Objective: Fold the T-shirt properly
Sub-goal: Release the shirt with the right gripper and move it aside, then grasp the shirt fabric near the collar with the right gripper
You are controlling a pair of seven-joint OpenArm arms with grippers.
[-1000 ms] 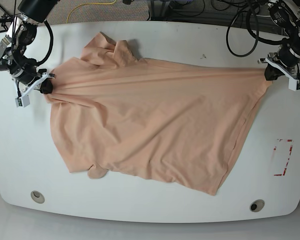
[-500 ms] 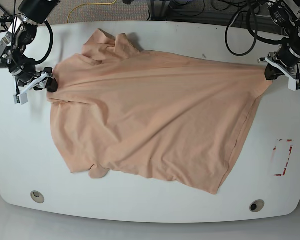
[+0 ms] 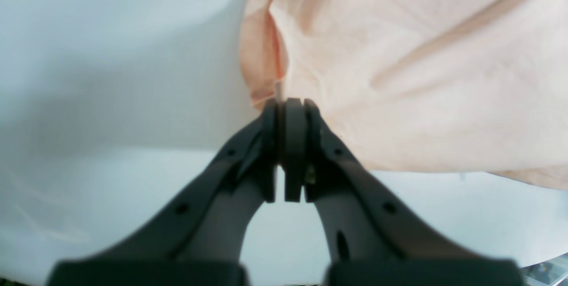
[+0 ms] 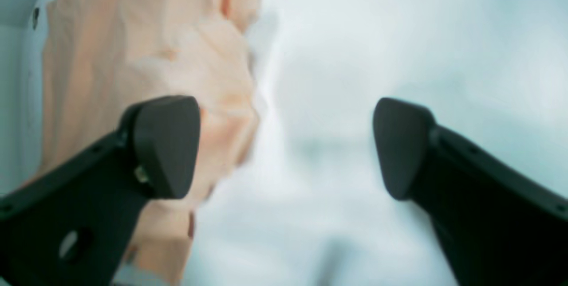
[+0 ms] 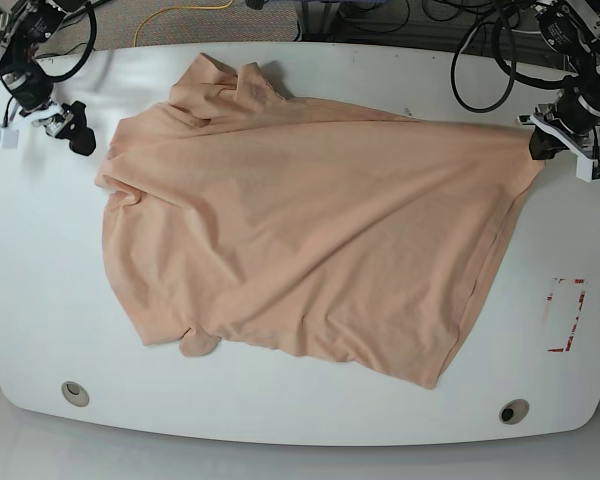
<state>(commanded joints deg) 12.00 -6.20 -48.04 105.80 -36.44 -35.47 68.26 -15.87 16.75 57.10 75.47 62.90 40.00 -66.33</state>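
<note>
The peach-pink T-shirt (image 5: 300, 230) lies spread and creased across the white table (image 5: 280, 410); its emoji print is hidden. My left gripper (image 5: 536, 143) is at the shirt's far right corner and shut on the fabric edge. In the left wrist view the left gripper (image 3: 284, 105) pinches the T-shirt (image 3: 399, 77) with jaws pressed together. My right gripper (image 5: 68, 125) is open and empty, off the shirt's upper left edge. In the right wrist view the right gripper (image 4: 284, 144) is spread wide over bare table, with the T-shirt (image 4: 155, 55) beside its left finger (image 4: 164, 144).
A red-marked rectangle (image 5: 565, 315) is on the table at the right. Two round holes (image 5: 75, 392) (image 5: 514, 411) sit near the front edge. Black cables (image 5: 480, 60) hang at the back right.
My right gripper let go of the shirt's left edge, opened and pulled away up and to the left. The fabric there has slackened. My left gripper has stayed shut on the right corner.
</note>
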